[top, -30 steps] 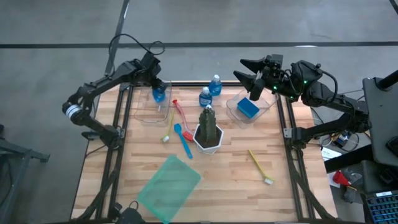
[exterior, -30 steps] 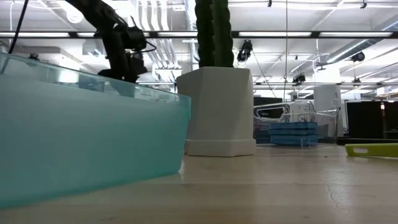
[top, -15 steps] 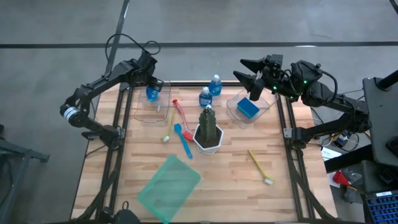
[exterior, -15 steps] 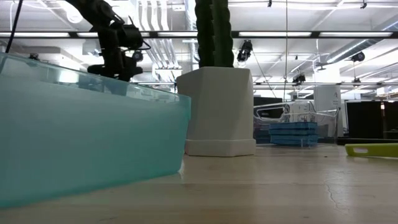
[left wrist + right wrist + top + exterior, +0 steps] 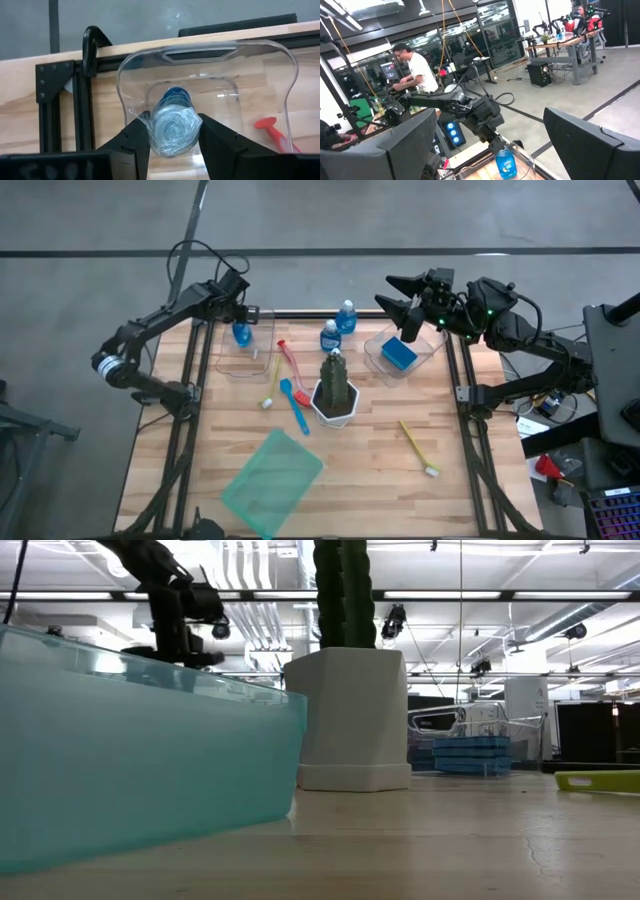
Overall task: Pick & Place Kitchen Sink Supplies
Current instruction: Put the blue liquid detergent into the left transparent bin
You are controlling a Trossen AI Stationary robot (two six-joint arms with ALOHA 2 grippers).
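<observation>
My left gripper (image 5: 240, 322) is shut on a small blue bottle (image 5: 241, 334) over the clear tub (image 5: 247, 358) at the table's far left; the same bottle (image 5: 506, 163) stands upright in the right wrist view. Two more blue bottles (image 5: 346, 315) (image 5: 330, 335) stand on their bases near the far edge. A blue sponge (image 5: 398, 353) lies in the right clear tub (image 5: 372, 356). My right gripper (image 5: 400, 302) hangs open above that tub's far side, touching nothing. Red (image 5: 290, 358), yellow (image 5: 271, 385), blue (image 5: 296, 406) and lime (image 5: 419, 448) brushes lie flat on the table. My left gripper pinches the blue bottle between its two fingers (image 5: 136, 140), at the pale upper end (image 5: 172, 129). The fingers come from above, pointing down. The bottle hangs upright below them, its blue body (image 5: 175, 94) inside the clear tub's outline; whether its base rests on the tub floor I cannot tell.
The dark green cactus in its white pot (image 5: 335, 388) stands mid-table between the brushes. A translucent green tub (image 5: 272, 480) lies near the front edge and fills the low view's left side. Black frame rails run along both table sides. A person stands far off in the room behind.
My left gripper has carried the blue bottle a short way toward the table's left edge, across the clear tub, keeping it upright. The right arm has kept still.
</observation>
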